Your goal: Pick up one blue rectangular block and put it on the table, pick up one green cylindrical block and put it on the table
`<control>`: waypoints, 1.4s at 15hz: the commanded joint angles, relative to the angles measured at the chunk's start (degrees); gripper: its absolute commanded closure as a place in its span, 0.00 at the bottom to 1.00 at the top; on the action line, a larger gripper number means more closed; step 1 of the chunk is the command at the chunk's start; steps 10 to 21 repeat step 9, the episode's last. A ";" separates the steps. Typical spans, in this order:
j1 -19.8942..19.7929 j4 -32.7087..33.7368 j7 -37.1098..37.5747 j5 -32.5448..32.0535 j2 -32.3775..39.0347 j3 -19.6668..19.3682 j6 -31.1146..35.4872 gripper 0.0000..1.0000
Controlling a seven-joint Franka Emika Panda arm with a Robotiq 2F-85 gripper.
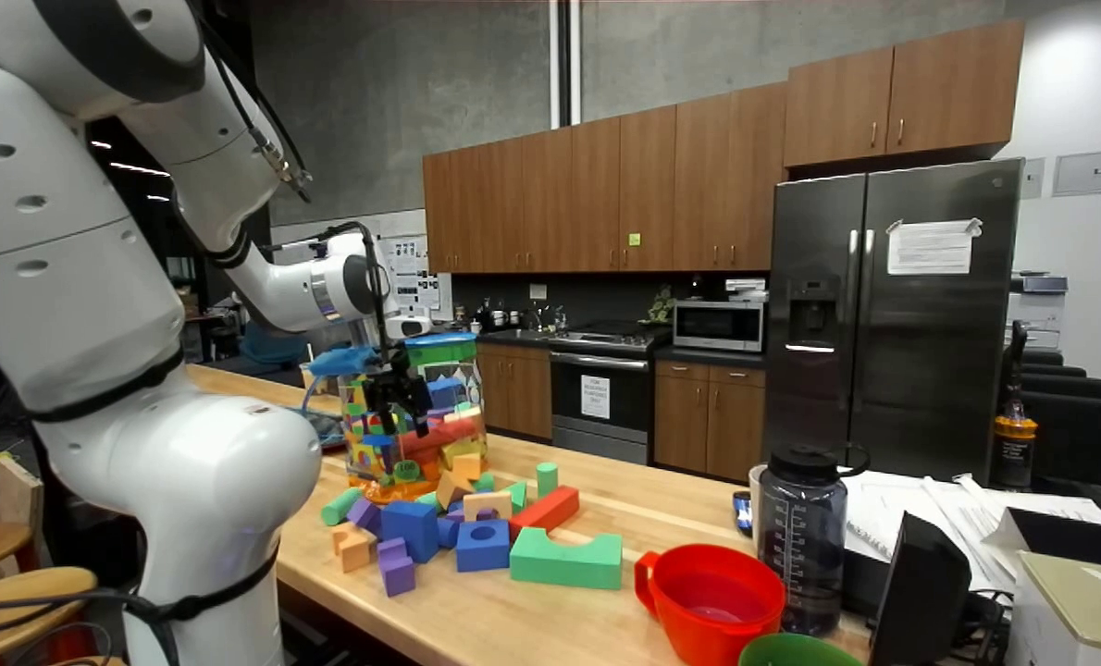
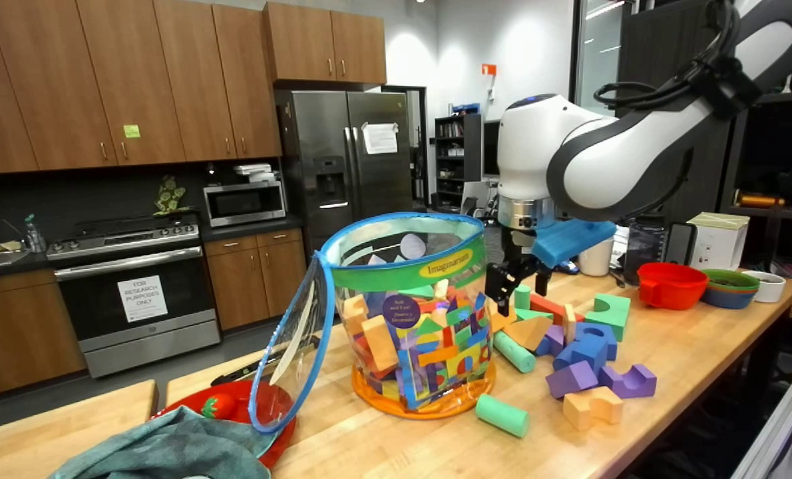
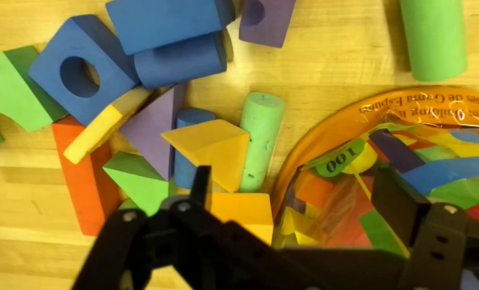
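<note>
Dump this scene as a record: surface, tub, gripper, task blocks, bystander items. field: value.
surface: table, pale wood
tub: top open, blocks inside
gripper: open, nothing held, over loose blocks beside tub
blue rectangular block: among loose blocks
green cylinders: some lying, at least one upright
bystanders: red cup, water bottle on table

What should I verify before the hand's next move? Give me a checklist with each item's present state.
1. Hand open with nothing gripped: ok.
2. Blue rectangular block sitting flat on the table: cannot tell; it overlaps a blue cylinder in the wrist view.
3. Green cylinder apart from other blocks: ok; it lies on its side on the table.
4. Hand not touching the clear container: cannot tell; one finger overlaps it in the wrist view.
5. Straight path down unobstructed: not ok; a yellow-orange block shows between the fingers.
6. Container open: ok; its lid hangs at the side.
</note>
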 commanded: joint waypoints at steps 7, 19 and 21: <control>-1.73 1.24 -0.13 -3.65 1.16 0.31 3.92 0.00; -2.23 1.43 -0.13 -4.28 1.18 0.29 4.39 0.00; -2.23 1.43 -0.13 -4.28 1.18 0.29 4.39 0.00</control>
